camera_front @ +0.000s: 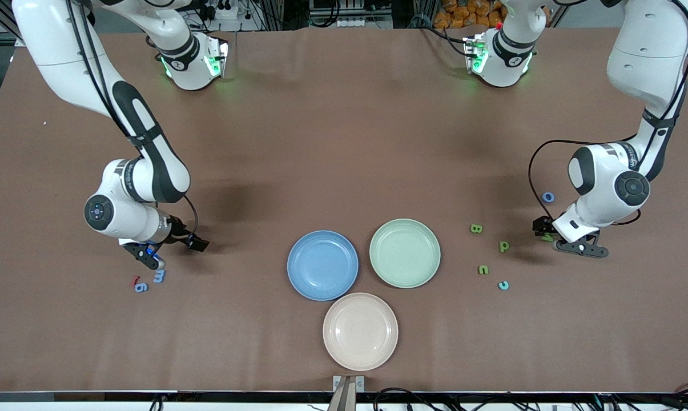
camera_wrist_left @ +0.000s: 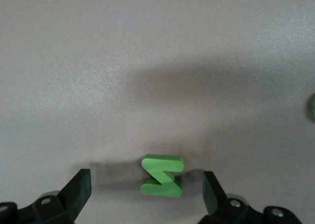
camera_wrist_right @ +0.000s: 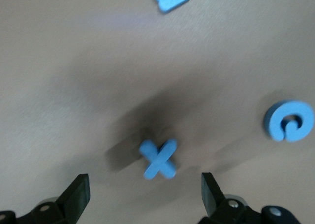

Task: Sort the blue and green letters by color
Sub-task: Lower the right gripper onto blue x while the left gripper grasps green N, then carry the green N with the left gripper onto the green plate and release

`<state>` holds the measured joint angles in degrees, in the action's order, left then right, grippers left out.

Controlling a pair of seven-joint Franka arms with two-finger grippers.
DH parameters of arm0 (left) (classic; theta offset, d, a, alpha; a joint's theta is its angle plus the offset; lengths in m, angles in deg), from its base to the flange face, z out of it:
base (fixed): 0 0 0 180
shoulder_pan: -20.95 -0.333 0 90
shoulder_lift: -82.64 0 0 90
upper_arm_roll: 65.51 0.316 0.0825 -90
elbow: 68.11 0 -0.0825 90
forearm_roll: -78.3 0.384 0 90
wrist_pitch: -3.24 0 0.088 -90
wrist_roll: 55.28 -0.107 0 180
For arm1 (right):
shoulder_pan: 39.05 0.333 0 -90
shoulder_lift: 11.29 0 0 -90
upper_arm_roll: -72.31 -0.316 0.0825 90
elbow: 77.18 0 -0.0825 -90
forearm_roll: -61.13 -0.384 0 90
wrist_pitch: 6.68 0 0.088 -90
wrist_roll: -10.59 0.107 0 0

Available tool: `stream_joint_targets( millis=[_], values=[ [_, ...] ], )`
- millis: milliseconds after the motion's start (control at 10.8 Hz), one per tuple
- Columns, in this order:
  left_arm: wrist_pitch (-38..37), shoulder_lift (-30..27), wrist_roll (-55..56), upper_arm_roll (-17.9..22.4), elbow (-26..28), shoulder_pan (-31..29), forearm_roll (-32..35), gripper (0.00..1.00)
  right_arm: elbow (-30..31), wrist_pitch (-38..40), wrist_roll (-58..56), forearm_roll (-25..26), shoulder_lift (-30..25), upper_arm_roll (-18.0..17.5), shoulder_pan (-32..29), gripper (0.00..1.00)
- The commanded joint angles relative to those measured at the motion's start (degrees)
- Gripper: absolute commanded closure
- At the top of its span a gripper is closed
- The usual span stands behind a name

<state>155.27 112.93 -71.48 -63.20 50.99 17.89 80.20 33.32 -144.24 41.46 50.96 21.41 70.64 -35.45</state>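
Green Z (camera_wrist_left: 162, 176) sits between the spread left claw (camera_wrist_left: 146, 189); centre, then pinch. Right claw (camera_wrist_right: 145, 194), spread, straddles blue X (camera_wrist_right: 158, 158).

Three empty plates sit close together on my brown table (camera_front: 344, 142), grouped near the middle of its camera-side half. The blue plate (camera_front: 322, 265) lies toward my right arm's end, with the pale green plate (camera_front: 405, 253) just beside it toward my left arm's end. The beige plate (camera_front: 360, 331) lies nearest the front camera, tucked below the gap between them. A tiny dark red piece (camera_front: 133, 280) lies far toward my right arm's end.
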Motion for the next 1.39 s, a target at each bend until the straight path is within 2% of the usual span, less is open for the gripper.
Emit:
stream_joint_targets(
  millis=[0,93,371,464,649,835,1021,1299],
  values=[
    [1.1,-1.8,-1.3,0.0,2.1,0.0,0.0,0.16,-0.8,-3.2,0.5,2.3,2.4,-0.2,-1.0,0.0],
    [1.1,-1.7,-0.8,0.0,2.0,0.1,0.0,0.3,-0.8,-3.8,0.5,2.3,2.7,-0.2,-1.0,0.0],
    [3.3,-0.4,-0.4,0.0,2.1,0.2,-2.3,0.64,-0.8,-3.9,0.5,3.3,2.8,0.5,-0.4,0.0],
    [3.3,-0.5,-0.4,0.0,2.1,0.4,-2.3,0.81,-0.8,-4.0,0.5,4.0,2.7,1.2,0.0,0.0],
    [3.2,-0.9,0.3,0.0,1.9,1.2,-2.3,1.0,-0.7,-4.0,0.6,6.1,2.6,1.7,0.1,0.0],
    [1.3,-3.2,5.7,0.0,1.2,5.1,-2.5,1.0,-0.6,-4.0,2.3,6.1,2.5,1.8,1.1,0.0],
    [-4.4,-4.6,14.7,0.0,-2.3,9.5,-2.9,1.0,-0.7,-4.0,5.6,6.1,2.3,1.9,2.6,0.0],
    [-5.6,-3.8,30.2,0.0,-6.7,18.4,-3.3,1.0,-0.7,-3.9,6.2,6.2,2.2,1.9,2.9,0.0]
  ],
)
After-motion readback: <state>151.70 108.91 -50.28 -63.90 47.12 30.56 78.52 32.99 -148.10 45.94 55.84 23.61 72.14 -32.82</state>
